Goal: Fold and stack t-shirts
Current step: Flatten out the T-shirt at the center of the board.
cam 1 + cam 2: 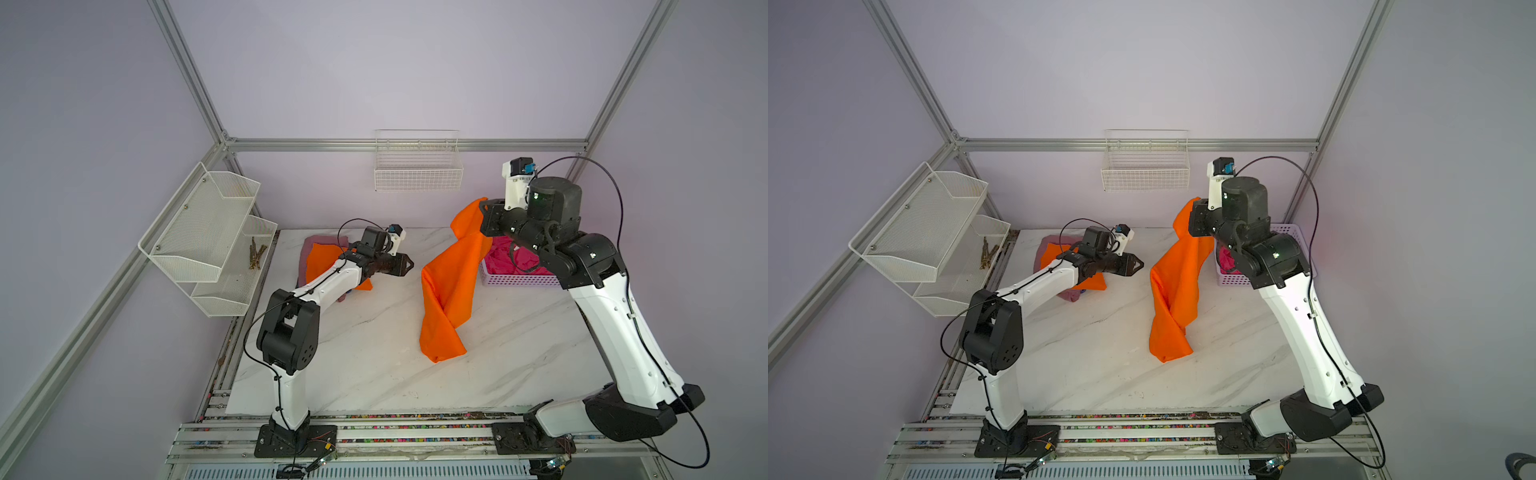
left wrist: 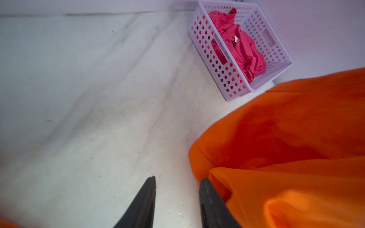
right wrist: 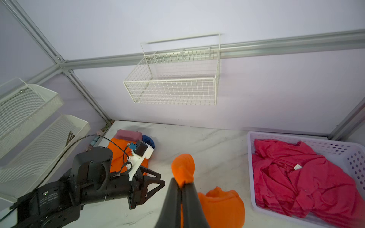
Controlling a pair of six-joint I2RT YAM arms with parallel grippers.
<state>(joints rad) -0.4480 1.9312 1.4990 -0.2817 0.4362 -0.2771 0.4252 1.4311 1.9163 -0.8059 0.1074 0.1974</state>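
By the folded stack (image 1: 320,258), the left gripper (image 1: 408,264) is seen with jaws part open, empty. The orange t-shirt (image 1: 449,291) is hung from the right gripper (image 3: 181,183) — jaws pinched on its top, its tail on the table (image 1: 374,365). Judged light and limp, it is best taken at a free hem.

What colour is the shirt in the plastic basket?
Hot pink shirt, clearest in the right wrist view.

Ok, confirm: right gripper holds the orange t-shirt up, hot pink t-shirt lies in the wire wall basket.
Wrong basket. The right gripper holds the orange t-shirt up, but the hot pink t-shirt lies in the lilac perforated basket; the right wrist view shows it.
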